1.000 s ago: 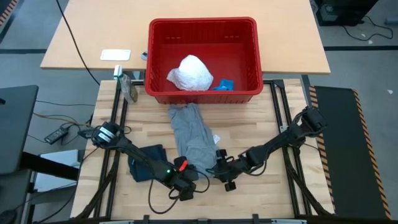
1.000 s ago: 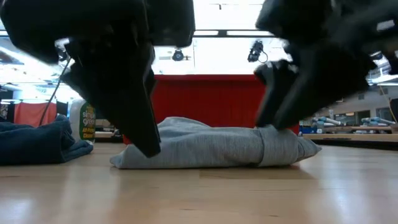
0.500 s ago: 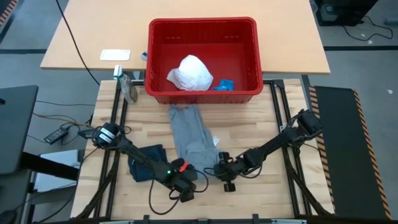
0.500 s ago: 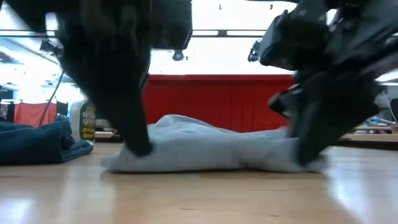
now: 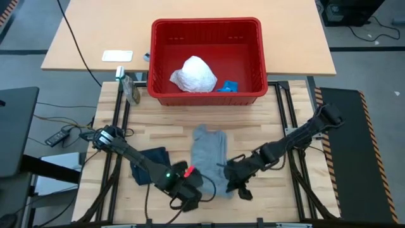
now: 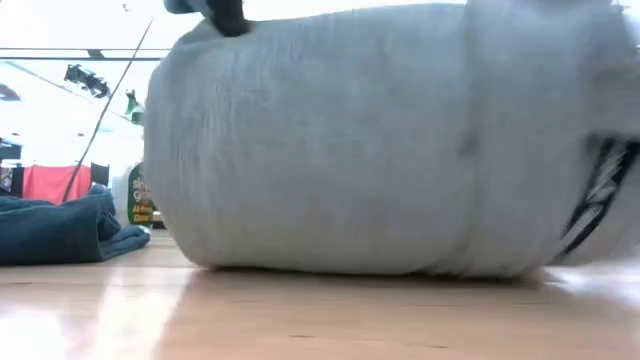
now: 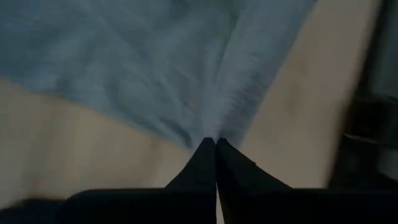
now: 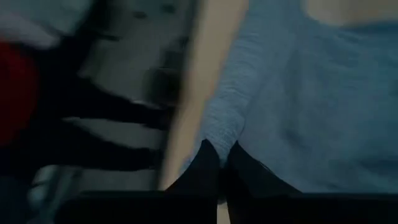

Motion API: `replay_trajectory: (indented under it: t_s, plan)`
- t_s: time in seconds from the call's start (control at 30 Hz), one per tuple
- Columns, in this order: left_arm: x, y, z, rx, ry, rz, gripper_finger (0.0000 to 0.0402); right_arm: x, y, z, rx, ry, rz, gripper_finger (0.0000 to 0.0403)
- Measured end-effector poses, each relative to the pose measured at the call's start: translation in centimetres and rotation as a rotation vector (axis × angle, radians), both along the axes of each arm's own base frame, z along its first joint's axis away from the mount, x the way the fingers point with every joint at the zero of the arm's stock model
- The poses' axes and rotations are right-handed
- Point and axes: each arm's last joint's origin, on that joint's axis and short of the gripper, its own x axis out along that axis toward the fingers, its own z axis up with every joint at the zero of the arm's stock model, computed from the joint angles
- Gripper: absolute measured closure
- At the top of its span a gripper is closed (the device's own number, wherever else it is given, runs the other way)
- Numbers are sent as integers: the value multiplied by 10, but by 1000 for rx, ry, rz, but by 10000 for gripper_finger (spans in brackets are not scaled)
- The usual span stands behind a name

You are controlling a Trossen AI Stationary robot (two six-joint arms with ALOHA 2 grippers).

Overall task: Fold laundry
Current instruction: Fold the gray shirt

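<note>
1. Your left gripper (image 7: 215, 144) is pinched tight on the near edge of the grey cloth (image 5: 209, 152).
2. Your right gripper (image 8: 219, 163) is clamped on the same edge, just beside it.
3. The navy cloth (image 5: 147, 166) lies to the left on the table (image 5: 266, 120).
4. The white crinkly cloth (image 5: 194, 74) sits in the red basket (image 5: 205, 27).

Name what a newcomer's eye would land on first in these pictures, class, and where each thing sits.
The grey cloth lies mid-table, pinched at its near edge by the left gripper and right gripper. Behind it, at the table's far edge, the red basket holds a white crinkly bundle.
</note>
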Motion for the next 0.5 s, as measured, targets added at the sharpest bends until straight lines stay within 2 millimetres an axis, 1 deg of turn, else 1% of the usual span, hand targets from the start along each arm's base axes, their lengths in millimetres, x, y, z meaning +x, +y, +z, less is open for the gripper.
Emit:
replay_trajectory:
  t_s: [0.1, 0.17, 0.3, 0.43, 0.5]
  plan:
    - [8, 20, 7, 55, 1, 36, 400, 2, -22, -6, -69, 72, -89, 391]
    - [15, 36, 1, 68, 18, 56, 401, 5, -35, -10, -84, 122, -135, 390]
    - [28, 68, -21, 49, 58, 105, 401, 4, -55, -26, -105, 211, -207, 391]
    - [32, 103, -46, 53, 120, 186, 399, 1, -73, -47, -99, 275, -307, 391]
    - [32, 119, -60, 48, 143, 231, 391, -2, -80, -57, -119, 297, -380, 385]
